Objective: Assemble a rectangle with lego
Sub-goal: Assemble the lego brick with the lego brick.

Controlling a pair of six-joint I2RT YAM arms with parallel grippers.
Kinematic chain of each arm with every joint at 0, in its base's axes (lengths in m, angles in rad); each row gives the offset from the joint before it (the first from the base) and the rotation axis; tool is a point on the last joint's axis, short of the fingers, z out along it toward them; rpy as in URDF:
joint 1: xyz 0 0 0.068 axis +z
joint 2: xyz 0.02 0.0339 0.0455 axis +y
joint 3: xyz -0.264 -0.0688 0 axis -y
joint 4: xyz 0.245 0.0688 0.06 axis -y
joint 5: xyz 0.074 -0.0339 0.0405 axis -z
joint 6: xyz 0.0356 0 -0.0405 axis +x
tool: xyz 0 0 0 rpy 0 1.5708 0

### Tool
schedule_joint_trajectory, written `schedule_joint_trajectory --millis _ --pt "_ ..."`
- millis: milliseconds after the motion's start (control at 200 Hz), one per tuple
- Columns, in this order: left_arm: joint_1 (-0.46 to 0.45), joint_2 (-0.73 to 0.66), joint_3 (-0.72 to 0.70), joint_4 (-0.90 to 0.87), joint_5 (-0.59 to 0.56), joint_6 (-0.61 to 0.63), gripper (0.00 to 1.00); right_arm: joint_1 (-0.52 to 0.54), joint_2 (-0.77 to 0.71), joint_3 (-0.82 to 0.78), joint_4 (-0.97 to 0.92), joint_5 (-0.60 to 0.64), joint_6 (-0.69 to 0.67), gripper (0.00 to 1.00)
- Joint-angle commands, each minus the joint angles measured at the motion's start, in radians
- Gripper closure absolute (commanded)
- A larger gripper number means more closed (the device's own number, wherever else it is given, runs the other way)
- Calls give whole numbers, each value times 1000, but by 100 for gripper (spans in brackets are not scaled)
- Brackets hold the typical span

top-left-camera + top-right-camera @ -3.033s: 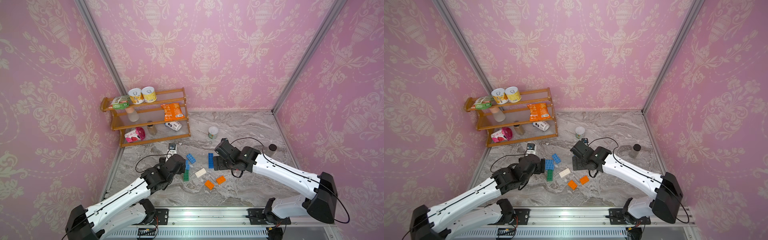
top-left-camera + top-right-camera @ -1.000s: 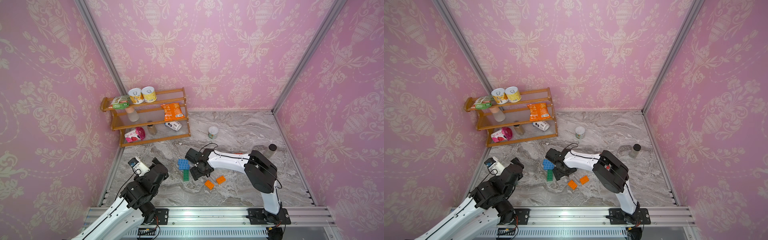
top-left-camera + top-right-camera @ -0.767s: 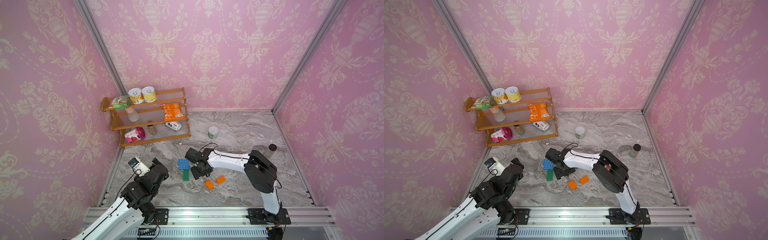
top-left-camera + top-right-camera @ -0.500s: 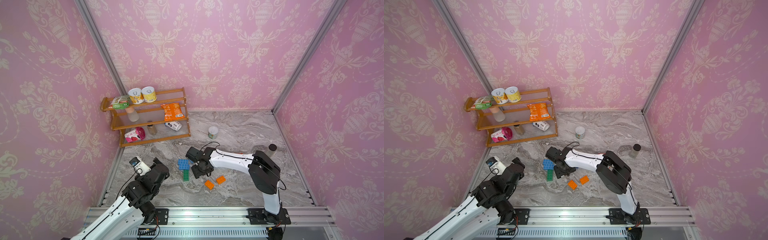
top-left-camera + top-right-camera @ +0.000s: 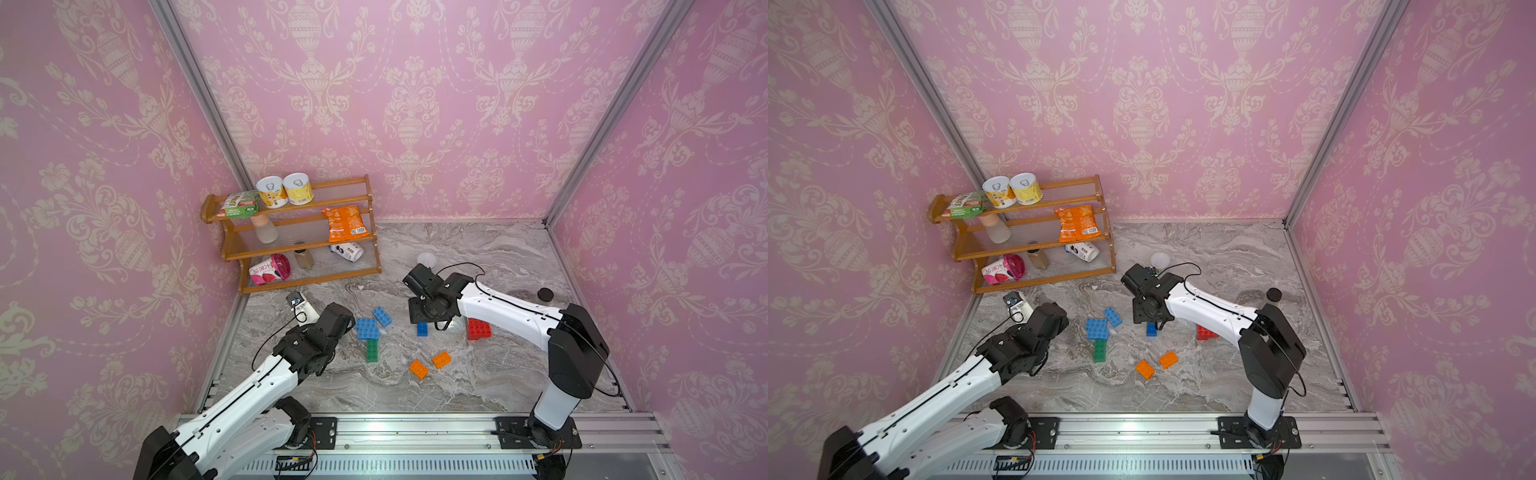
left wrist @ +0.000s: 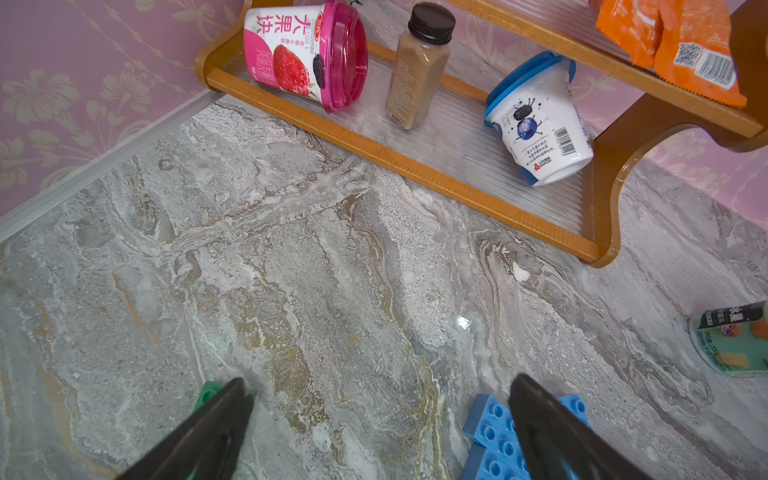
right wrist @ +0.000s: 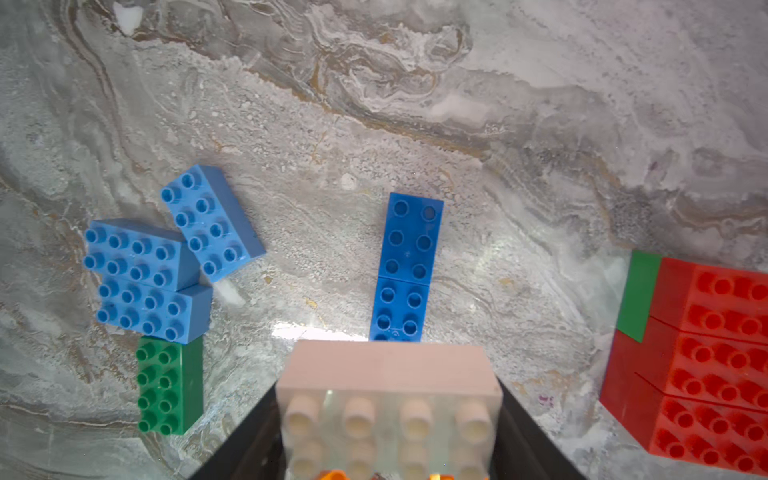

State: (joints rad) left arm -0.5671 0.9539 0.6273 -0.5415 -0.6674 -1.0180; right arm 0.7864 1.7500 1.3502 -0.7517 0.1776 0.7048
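**Lego, loose on the marble counter (image 5: 507, 253)**

- Left jaws: spread to their widest, holding nothing. The left wrist view shows both dark fingers (image 6: 216, 424) above the counter, one beside the green brick (image 6: 206, 390), the other over the light blue bricks (image 6: 490, 432). In both top views the wrist housing hides them.
- Right jaws: about half closed, clamped on the two short ends of a white brick (image 7: 388, 399). Only the right wrist view shows this. In the top views the right wrist covers the brick.
- Light blue bricks: left of centre, two touching side by side (image 5: 367, 328), with a third angled at their far right corner (image 5: 381, 316). The green brick (image 5: 372, 350) butts against their near edge.
- Dark blue row (image 7: 409, 266): centre, two short bricks end to end. In a top view only a short piece shows (image 5: 422, 328), at the near side of the right jaws.
- Red block (image 5: 478, 328): right of centre. The right wrist view shows three red bricks joined, with a second green brick (image 7: 638, 295) underneath.
- Orange bricks: two, near centre, just apart (image 5: 418, 368) (image 5: 441, 359).
- Wooden shelf (image 5: 307, 276): far left, holding cups, tins and packets
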Motion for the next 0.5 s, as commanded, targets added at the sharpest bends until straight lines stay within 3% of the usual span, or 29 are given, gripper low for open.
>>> schedule_joint_trajectory --millis 0,200,495 --pt "47 65 58 85 113 87 1 -17 7 -21 10 17 43 54" --pt "84 188 156 123 165 168 1 -39 59 -14 30 -14 51 54" --pt "98 266 160 181 259 148 1 -54 92 -16 41 -17 58 55"
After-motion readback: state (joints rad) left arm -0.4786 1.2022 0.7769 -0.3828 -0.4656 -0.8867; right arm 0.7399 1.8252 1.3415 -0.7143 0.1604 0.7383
